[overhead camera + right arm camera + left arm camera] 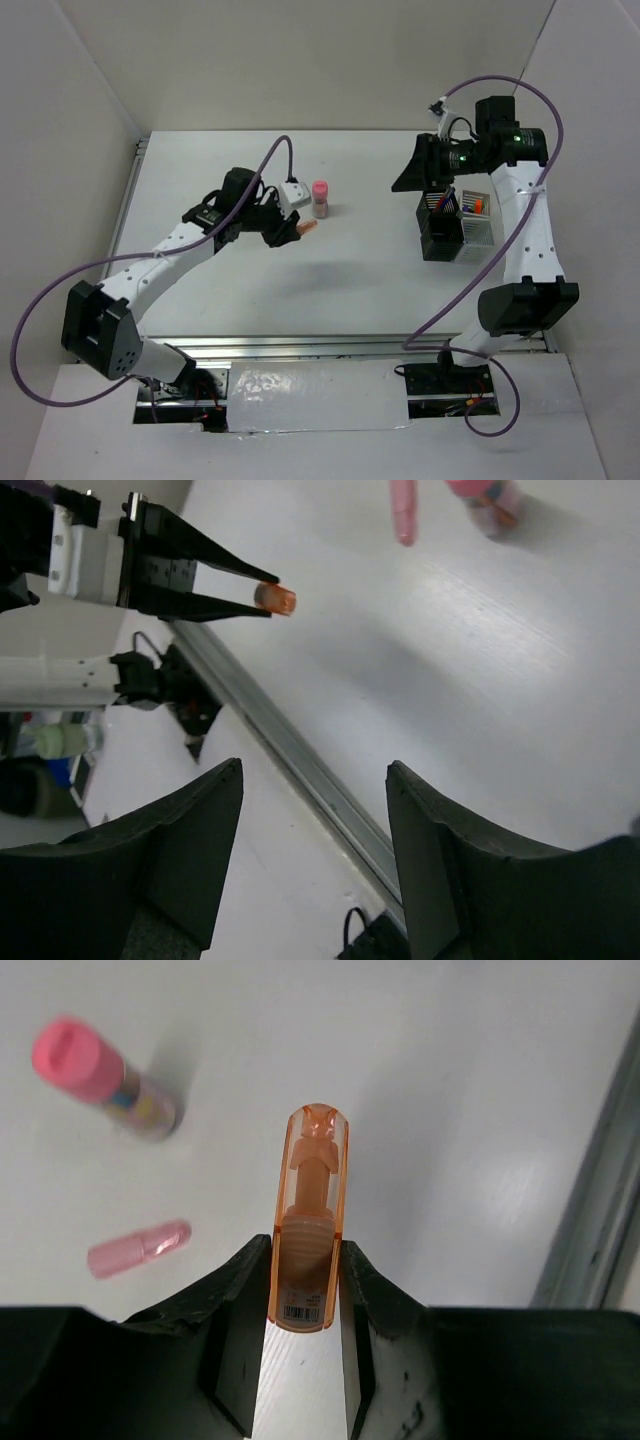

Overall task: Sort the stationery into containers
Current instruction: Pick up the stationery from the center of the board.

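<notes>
1 black mesh pen cup (438,238), pens (445,200) inside, too small to count; 1 white-grey tray (482,230) just beside cup, right side. Right gripper (315,775) near cup, jaws wide, empty. Left gripper (305,1252) well left of cup, clamped on 1 orange cap piece (310,1175), long axis along jaws, tip forward, so containers lie to its right. Further left of cup: 1 pink-capped cylinder (100,1072), 1 loose pink cap piece (138,1248)

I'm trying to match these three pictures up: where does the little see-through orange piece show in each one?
Top view: the orange piece sits left of centre, at the left gripper tip.
Left wrist view: dead centre, clamped between the jaws, pointing up the picture.
Right wrist view: upper left, small, pinched in that same gripper.
Shared landmark: the pink-capped cylinder, visible in all three.
</notes>
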Available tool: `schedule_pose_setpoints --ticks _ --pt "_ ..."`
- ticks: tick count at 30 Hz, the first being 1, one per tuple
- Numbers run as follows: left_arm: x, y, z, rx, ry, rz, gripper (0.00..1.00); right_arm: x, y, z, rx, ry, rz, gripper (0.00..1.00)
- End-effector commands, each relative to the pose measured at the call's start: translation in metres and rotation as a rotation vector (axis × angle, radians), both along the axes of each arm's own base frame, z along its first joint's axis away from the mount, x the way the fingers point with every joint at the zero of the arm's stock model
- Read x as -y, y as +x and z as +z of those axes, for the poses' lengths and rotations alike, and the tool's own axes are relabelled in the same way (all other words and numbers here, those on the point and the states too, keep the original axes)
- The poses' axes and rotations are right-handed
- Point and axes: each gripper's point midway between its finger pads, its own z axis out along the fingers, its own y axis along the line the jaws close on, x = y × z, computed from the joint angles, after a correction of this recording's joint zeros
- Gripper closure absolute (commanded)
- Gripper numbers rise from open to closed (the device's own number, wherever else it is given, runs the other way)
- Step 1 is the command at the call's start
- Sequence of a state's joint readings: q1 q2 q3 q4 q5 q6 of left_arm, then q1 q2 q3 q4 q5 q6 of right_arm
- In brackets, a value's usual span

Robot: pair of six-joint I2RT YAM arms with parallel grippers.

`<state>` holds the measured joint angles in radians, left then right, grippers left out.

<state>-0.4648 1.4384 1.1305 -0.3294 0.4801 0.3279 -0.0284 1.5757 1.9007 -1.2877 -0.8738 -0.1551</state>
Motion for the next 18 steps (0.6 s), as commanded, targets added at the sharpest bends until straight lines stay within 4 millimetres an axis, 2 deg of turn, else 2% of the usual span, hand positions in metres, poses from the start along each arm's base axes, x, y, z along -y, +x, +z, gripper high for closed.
schedule_pose_setpoints --ticks 1,5,9,14,18 --pt "0.036 -0.008 0.062 0.055 -0.135 -0.011 0.99 -0.039 -0.02 0.02 -0.011 0.146 0.149 0.33" --pt "0.055 -0.018 0.085 0.034 -0.175 -0.029 1.0 -0.074 -0.04 0.015 -0.047 0.16 0.276 0.31" --pt "0.071 -0.028 0.093 0.066 -0.153 -0.061 1.0 -0.095 -0.044 0.001 -0.076 0.11 0.332 0.29" --pt "0.075 -0.031 0.099 0.054 -0.176 -0.071 1.0 -0.107 -0.045 -0.019 -0.125 0.079 0.357 0.28" --pt "0.076 -0.03 0.101 0.061 -0.181 -0.069 1.0 -0.11 -0.03 -0.031 -0.155 0.062 0.33 0.28"
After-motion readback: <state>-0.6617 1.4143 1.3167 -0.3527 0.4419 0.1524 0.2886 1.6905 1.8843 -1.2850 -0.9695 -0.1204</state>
